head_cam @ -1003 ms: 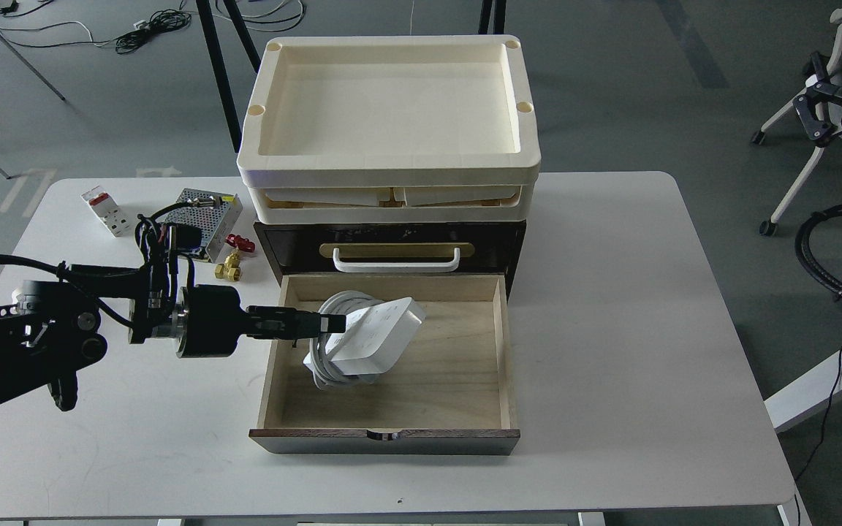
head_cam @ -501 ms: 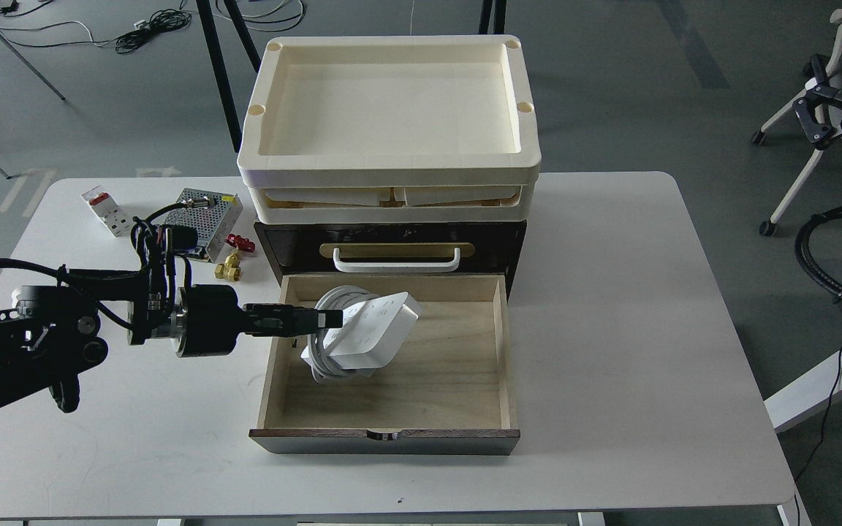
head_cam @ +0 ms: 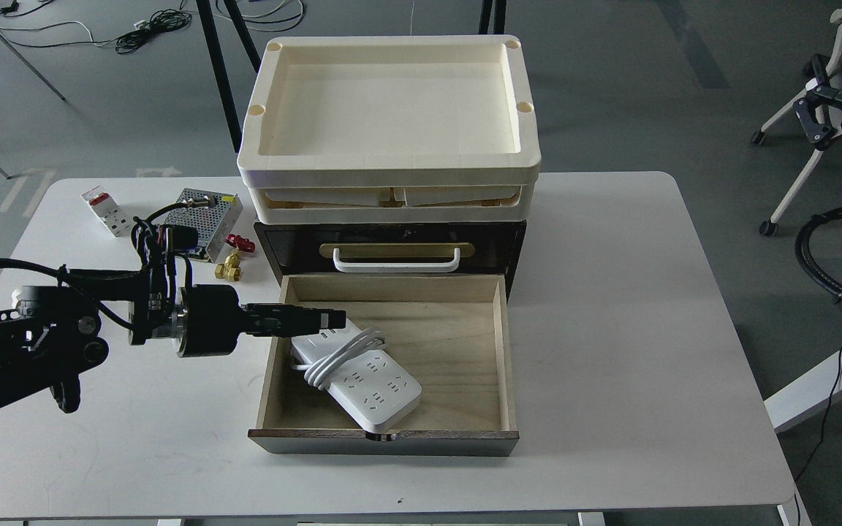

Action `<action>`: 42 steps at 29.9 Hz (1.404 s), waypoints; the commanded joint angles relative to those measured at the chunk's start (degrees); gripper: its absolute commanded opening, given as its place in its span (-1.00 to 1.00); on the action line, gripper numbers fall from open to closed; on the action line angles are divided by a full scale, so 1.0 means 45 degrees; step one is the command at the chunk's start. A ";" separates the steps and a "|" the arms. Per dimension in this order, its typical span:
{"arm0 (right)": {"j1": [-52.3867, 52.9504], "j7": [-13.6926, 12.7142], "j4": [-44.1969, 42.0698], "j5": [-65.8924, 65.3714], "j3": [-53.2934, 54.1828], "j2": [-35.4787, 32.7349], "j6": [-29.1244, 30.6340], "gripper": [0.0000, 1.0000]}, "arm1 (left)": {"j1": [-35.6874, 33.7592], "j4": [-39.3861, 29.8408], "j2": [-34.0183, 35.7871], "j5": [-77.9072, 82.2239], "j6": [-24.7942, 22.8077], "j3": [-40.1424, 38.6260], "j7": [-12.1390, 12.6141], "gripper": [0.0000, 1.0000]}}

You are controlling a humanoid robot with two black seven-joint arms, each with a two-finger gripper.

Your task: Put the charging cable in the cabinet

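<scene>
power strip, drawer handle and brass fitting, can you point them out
power strip (head_cam: 373, 380), head view, on its socket face
drawer handle (head_cam: 395, 260), head view, on the white bar
brass fitting (head_cam: 229, 269), head view, on its body

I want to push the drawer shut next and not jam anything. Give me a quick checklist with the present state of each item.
1. White power strip with coiled cord lies flat on the floor of the pale plywood-lined drawer: ok.
2. Cord loops sit inside the drawer walls, none draped over the rim: ok.
3. Strip sits below the drawer's rim: cannot tell from this view.
4. Left gripper has let go of the strip: cannot tell; its fingers read as one dark bar.
5. Left gripper is out of the drawer's path: not ok; it hangs over the drawer's left rear corner.
6. Dark brown wooden cabinet opening behind the drawer unobstructed: ok.
</scene>
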 commanded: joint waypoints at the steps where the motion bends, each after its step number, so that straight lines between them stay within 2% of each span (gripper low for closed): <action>1: 0.0000 0.0000 0.0001 0.0000 -0.0001 -0.0005 0.0000 0.99 | 0.0000 -0.0094 0.0003 -0.0015 -0.0016 -0.0017 0.0003 -0.18; 10: 0.0000 0.0000 0.0020 0.0000 0.0019 0.0014 0.0000 0.99 | -0.0039 -0.0153 0.0490 -0.0210 -0.0152 -0.0562 0.0003 -0.03; 11: 0.0000 0.0000 0.0020 0.0000 0.0038 -0.0005 0.0000 0.99 | -0.0001 -0.0134 0.0704 -0.0462 -0.0191 -0.0874 0.0003 0.06; 16: 0.0195 0.0000 0.0157 0.0000 0.0097 -0.0122 0.0000 0.99 | 0.0312 -0.0153 0.2343 -0.3504 -0.0308 -0.1404 0.0003 0.23; 19: 0.0584 -0.0058 0.0138 -0.0039 0.0058 -0.0122 0.0000 0.99 | 0.0332 -0.0153 0.3164 -0.5224 -0.0834 -0.1540 0.0003 0.30; 24: 0.1464 -0.0117 0.0118 -0.0156 -0.0118 -0.0122 0.0000 0.99 | 0.0351 0.0002 0.3693 -0.8952 -0.2078 -0.2847 0.0003 0.34; 28: 0.2283 -0.0117 0.0001 -0.1149 -0.0293 0.0170 0.0000 0.99 | 0.0351 0.0509 0.3753 -1.2097 -0.2078 -0.3823 0.0003 0.39; 31: 0.2870 -0.0117 -0.0368 -0.1933 -0.0528 0.0638 0.0000 0.99 | 0.0371 0.1386 0.3538 -1.3975 -0.2078 -0.5247 0.0003 0.40; 33: 0.3124 -0.0117 -0.0662 -0.2070 -0.0548 0.0892 0.0000 0.99 | 0.0332 0.2575 0.3189 -1.5010 -0.2078 -0.6165 0.0003 0.40; 39: 0.3106 0.0020 -0.0702 -0.2051 -0.0353 0.1771 0.0000 0.99 | -0.0155 0.7359 0.0146 -1.6401 -0.2078 -0.7380 0.0003 0.43; 42: 0.3086 0.0020 -0.0722 -0.2051 -0.0314 0.2026 0.0000 0.99 | -0.0176 0.8400 -0.1030 -1.6402 -0.2078 -0.7712 0.0003 0.44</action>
